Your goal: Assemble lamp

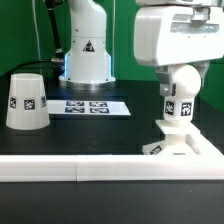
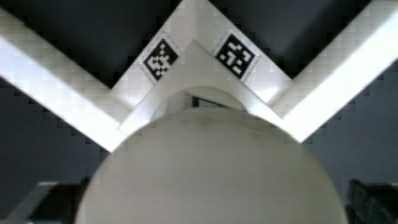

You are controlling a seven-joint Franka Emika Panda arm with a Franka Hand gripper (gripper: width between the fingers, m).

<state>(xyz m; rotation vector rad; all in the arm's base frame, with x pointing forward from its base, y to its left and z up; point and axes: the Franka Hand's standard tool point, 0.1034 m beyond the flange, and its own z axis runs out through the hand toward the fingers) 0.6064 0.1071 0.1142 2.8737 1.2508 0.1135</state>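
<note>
The ball-shaped bulb (image 1: 178, 98) stands upright on the flat square base (image 1: 188, 147) at the exterior view's right. My gripper (image 1: 177, 84) hangs right above it, open, one finger on each side of the bulb's upper part. In the wrist view the bulb (image 2: 210, 160) fills the middle, and dark fingertips (image 2: 32, 202) show at its two sides. Whether the pads touch the bulb I cannot tell. The base (image 2: 199, 62) shows two tags beyond the bulb. The cone shade (image 1: 28, 102) stands alone at the exterior view's left.
A low white rail (image 1: 100, 170) runs along the front, with the base against it. The marker board (image 1: 92, 106) lies flat between shade and bulb. The arm's pedestal (image 1: 88, 50) stands at the back.
</note>
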